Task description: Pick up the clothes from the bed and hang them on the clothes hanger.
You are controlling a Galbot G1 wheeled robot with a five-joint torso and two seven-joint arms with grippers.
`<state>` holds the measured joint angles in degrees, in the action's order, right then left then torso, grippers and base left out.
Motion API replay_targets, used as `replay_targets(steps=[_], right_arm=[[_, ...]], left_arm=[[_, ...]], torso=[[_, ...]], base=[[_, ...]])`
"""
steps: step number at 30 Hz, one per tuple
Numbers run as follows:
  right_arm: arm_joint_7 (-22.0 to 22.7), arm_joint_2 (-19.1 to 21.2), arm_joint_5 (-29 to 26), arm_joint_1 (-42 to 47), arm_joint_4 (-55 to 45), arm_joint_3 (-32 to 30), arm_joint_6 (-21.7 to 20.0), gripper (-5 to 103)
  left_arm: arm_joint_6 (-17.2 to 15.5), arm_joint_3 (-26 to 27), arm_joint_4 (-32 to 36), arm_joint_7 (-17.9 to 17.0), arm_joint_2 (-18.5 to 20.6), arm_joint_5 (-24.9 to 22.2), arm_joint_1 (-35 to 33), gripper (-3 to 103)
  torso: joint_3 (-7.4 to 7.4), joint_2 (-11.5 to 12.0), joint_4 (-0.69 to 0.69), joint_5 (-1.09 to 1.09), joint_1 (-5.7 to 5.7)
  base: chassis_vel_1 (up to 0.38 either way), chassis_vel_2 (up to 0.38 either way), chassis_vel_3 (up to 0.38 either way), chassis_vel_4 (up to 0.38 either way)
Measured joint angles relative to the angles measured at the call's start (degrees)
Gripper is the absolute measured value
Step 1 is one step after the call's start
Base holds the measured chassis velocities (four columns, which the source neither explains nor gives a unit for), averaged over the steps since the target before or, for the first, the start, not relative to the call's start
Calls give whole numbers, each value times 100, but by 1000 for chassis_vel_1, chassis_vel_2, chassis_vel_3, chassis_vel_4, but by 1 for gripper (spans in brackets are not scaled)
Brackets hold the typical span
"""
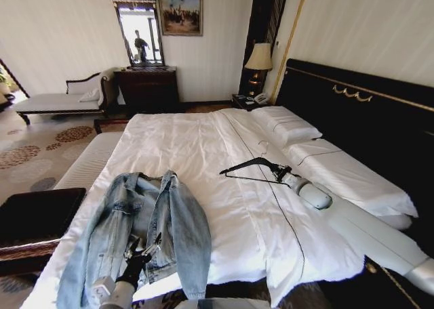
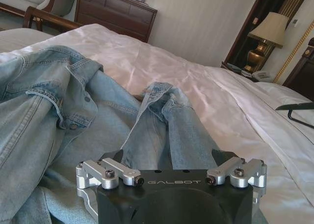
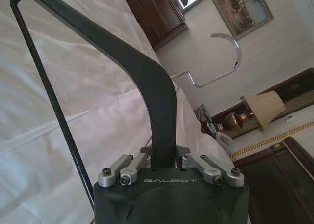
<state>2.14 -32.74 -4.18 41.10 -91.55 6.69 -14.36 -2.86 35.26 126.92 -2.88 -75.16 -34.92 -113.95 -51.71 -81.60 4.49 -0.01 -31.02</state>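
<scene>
The jacket (image 1: 146, 234) lies spread on the bed (image 1: 203, 146) at seven o'clock in the head view, the left gripper (image 1: 139, 255) open above its denim. At three o'clock the right gripper (image 1: 283, 175) is clamped on the black hanger (image 1: 252, 165), held over the sheet.
</scene>
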Motion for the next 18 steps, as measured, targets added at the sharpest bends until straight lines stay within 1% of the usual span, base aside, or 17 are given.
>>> replay_targets(steps=[2, 5, 9, 18], right_arm=[[27, -24, 43, 114, -54, -69, 12, 21], [85, -127, 191, 576, -250, -329, 26, 21], [105, -208, 304, 918, -306, -536, 33, 21], [103, -311, 382, 1327, -312, -824, 32, 21]], left_arm=[[0, 12, 16, 0, 5, -2, -8, 100], [2, 54, 29, 0, 46, -13, -30, 100], [4, 54, 43, 0, 56, -17, -39, 100], [4, 40, 80, 0, 53, -24, -56, 100]], torso=[[0, 0, 0, 1, 0], [0, 0, 2, 1, 1], [0, 0, 2, 0, 0], [0, 0, 2, 1, 0]], base=[[0, 0, 0, 0], [0, 0, 0, 0], [0, 0, 0, 0], [4, 3, -4, -7]])
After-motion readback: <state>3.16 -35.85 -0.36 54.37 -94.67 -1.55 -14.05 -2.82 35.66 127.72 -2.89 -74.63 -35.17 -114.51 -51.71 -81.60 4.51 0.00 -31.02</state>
